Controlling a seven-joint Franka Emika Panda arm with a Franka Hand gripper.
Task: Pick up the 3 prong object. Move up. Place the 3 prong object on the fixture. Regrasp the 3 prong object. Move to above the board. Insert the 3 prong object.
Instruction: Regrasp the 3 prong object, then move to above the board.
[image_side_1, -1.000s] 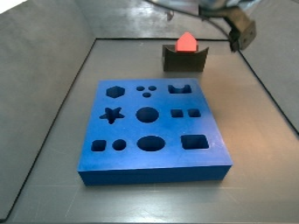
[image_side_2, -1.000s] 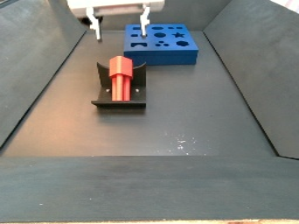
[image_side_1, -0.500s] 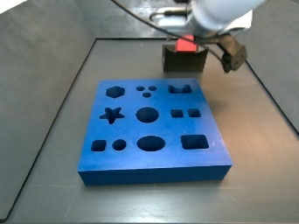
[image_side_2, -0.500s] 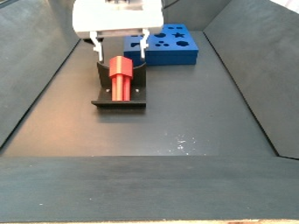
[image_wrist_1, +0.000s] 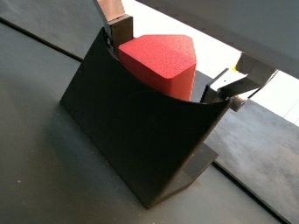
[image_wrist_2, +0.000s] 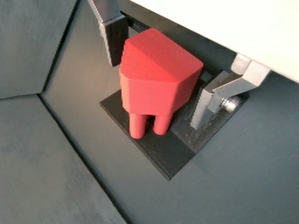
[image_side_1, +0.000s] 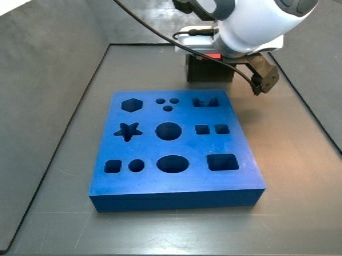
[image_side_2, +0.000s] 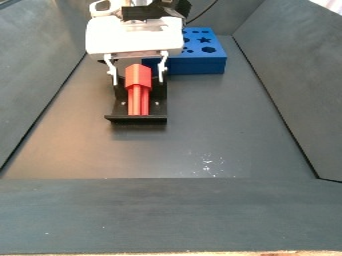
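The board (image_side_1: 177, 143) lies flat on the dark floor (image_side_2: 201, 150), its cut-outs facing up; in a side view it shows as a blue block (image_side_2: 198, 51) behind the arm. Beyond its far edge stands the fixture (image_side_2: 136, 110), a dark bracket on a base plate, well apart from the board. In a side view the arm's white body covers the top of the fixture (image_side_1: 207, 70), leaving most of its dark front in sight.

The end effector (image_side_2: 134, 68) is low over the fixture, its fingers apart and straddling the far end of the 3 prong object (image_side_2: 138, 90), one plate on each side. In both wrist views a gap shows between the right-hand finger and the red piece, so nothing is clamped. One finger (image_wrist_2: 111, 35) stands close by the piece's flank, the other (image_wrist_2: 218, 96) just beside the opposite flank.

The 3 prong object (image_wrist_1: 162, 63) rests in the fixture's notched top (image_wrist_1: 128, 122), its faceted red end raised. In a wrist view its prongs (image_wrist_2: 146, 125) reach down onto the dark base plate (image_wrist_2: 163, 150)
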